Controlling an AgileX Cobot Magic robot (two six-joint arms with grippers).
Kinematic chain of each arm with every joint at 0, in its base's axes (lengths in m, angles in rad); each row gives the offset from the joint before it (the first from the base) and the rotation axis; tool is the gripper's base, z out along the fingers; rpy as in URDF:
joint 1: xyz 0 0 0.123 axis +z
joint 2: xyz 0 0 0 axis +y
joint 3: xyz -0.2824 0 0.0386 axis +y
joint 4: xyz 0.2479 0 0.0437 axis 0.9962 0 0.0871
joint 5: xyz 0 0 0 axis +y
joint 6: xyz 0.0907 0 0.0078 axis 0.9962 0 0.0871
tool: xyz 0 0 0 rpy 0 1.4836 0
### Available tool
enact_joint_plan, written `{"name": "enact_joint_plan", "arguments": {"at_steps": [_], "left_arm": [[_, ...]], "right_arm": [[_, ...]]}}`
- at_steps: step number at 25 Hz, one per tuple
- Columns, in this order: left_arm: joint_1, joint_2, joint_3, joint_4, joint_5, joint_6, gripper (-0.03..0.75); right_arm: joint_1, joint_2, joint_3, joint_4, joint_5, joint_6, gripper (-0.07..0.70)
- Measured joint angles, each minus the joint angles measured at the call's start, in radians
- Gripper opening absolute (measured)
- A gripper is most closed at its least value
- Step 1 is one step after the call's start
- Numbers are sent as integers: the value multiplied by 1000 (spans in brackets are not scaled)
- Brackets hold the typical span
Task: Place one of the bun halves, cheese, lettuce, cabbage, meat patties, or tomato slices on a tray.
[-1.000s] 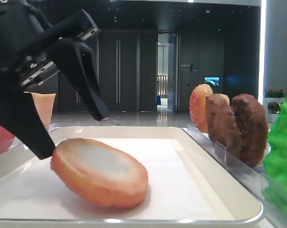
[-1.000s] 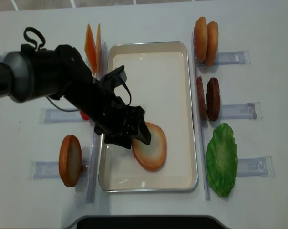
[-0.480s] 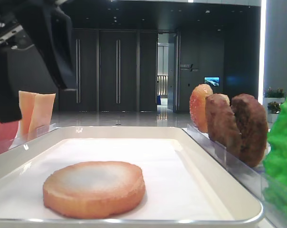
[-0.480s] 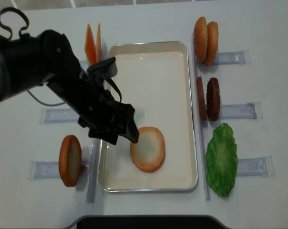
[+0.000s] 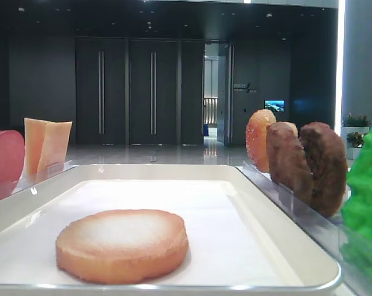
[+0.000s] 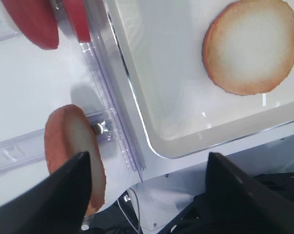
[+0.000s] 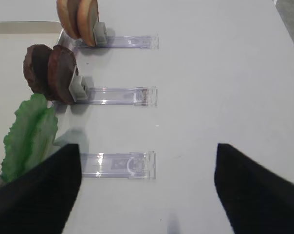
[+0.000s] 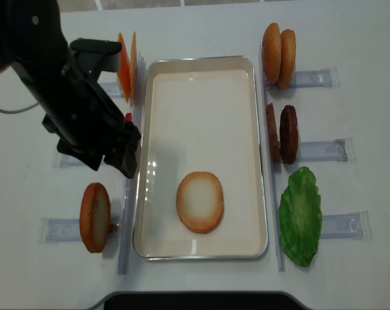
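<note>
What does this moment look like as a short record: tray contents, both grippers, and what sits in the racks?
tray: holds one bun half, lying flat, pale face up, near its front end
left gripper: open, empty, above the table left of the tray
right gripper: open, empty, over bare table
left racks: cheese, tomato slices, one bun half on edge
right racks: two bun halves, meat patties, lettuce
</note>
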Motion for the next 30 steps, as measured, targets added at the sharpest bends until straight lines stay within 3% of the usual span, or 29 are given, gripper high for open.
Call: {"name": "enact_joint_plan", "arguments": {"at_steps": [4,7,17,23,30], "left_arm": [[1,-4,0,23,0,-1,555],[53,-15,0,64,0,11,555],[418,-100,0,170,3,131,519],[453,-170,5,159,4,155,517],[453,-463,154,109,13,173,517]], "right_arm": [[0,0,0,0,0,0,538],[0,0,0,0,0,0,538],[0,0,0,0,0,0,538],[0,0,0,0,0,0,538],[0,0,0,0,0,0,538]]}}
